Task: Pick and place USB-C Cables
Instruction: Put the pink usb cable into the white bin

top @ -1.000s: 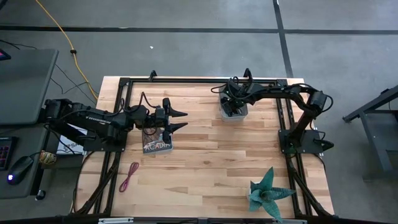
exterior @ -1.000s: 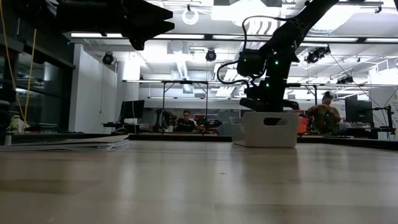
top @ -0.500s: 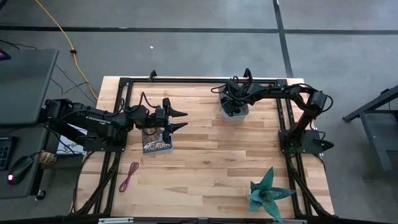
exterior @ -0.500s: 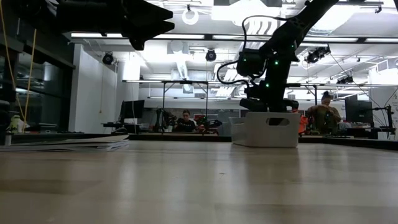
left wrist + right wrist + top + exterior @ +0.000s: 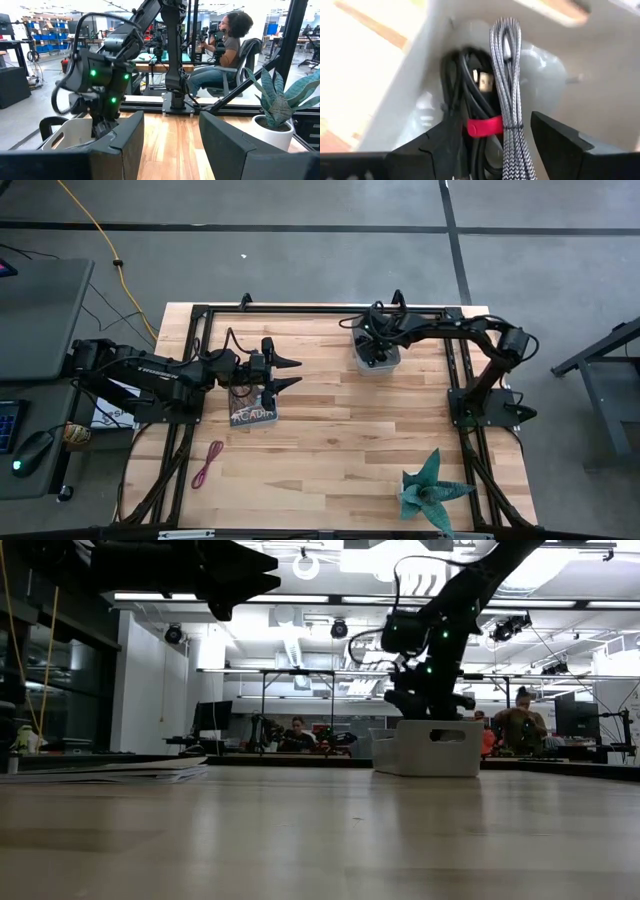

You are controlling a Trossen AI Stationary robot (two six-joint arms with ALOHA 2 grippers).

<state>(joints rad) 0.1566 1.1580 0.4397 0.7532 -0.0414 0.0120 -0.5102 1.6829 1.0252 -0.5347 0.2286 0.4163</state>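
Observation:
A white bin [image 5: 377,364] stands at the table's far right. In the right wrist view a black cable with a red tie [image 5: 479,120] and a grey braided cable [image 5: 509,95] lie side by side on the bin's floor [image 5: 545,75]. My right gripper [image 5: 492,145] hangs open inside the bin [image 5: 430,748], one finger on each side of the two cables. A maroon-pink cable [image 5: 208,464] lies on the table near the front left. My left gripper [image 5: 288,374] hovers open above a book [image 5: 252,410], pointing toward the table's right.
A potted plant [image 5: 432,490] stands at the near right corner. Black frame rails [image 5: 190,430] run along the table's left and right sides. Bare wood [image 5: 340,430] stretches between the book and the plant. People sit at desks in the room beyond the table [image 5: 300,732].
My right gripper has opened inside the white bin. The bin and the left arm have kept still.

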